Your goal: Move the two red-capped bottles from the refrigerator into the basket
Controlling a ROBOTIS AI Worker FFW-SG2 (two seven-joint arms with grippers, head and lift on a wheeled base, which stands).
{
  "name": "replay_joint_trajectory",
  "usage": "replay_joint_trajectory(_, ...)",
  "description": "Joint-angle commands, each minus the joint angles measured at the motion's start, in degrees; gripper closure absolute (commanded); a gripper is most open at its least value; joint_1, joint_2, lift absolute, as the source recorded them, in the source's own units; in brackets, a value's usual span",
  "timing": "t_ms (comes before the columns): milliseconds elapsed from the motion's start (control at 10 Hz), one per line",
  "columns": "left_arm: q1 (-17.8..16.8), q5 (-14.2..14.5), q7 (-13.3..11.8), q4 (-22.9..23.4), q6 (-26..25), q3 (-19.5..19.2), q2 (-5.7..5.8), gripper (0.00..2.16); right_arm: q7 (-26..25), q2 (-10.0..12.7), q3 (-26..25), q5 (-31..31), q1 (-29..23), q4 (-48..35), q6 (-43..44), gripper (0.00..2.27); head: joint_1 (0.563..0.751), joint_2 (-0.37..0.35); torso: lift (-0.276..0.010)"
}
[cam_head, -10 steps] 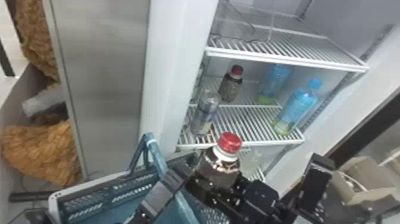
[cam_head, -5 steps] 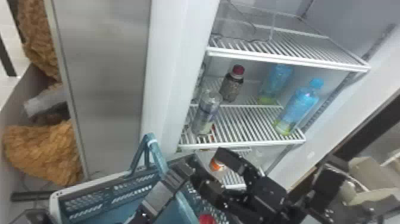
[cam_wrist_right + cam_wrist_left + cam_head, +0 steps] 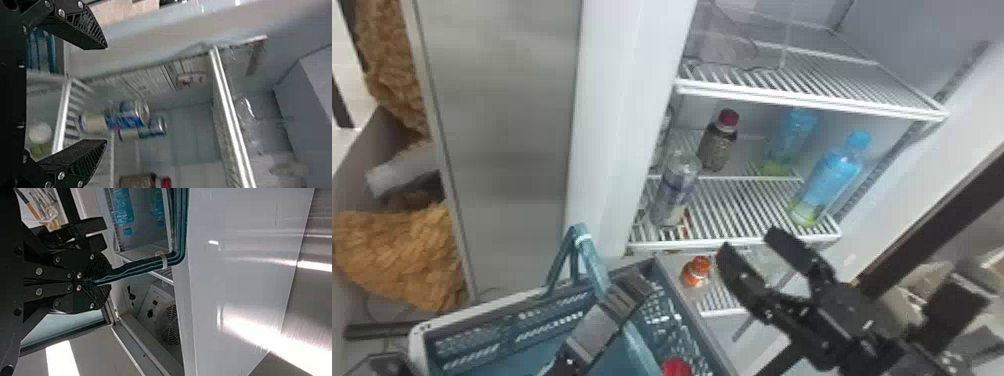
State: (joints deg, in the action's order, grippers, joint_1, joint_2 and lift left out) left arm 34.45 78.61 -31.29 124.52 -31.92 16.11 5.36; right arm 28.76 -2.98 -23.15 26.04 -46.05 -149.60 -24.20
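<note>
One red cap (image 3: pixel 677 368) is in the basket (image 3: pixel 502 336), bottom centre; one red-capped bottle (image 3: pixel 717 145), upper centre, is left. Right gripper (image 3: pixel 751 242) is wide, empty; left gripper (image 3: pixel 105 282) holds the handle (image 3: pixel 145 265).

The open right end effector (image 3: pixel 748 239) faces cans (image 3: pixel 125 120) and a red-capped bottle (image 3: pixel 137 181).
</note>
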Motion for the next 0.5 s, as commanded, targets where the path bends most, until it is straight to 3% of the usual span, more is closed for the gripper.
replay_joint_trajectory(0,0.0,0.0,0.0,0.0,0.0,0.0,0.0,1.2,-0.64,0.61,-2.21,-0.44,0.91,1.18,2.97,0.17,0.695,-0.35,0.0)
replay_joint_trajectory(400,-0.28,0.11,-0.09,0.0,0.14,0.23,0.0,1.2,-3.19,1.05,-3.13,-2.5,4.15,6.38,7.75,0.16,0.695,-0.35,0.0)
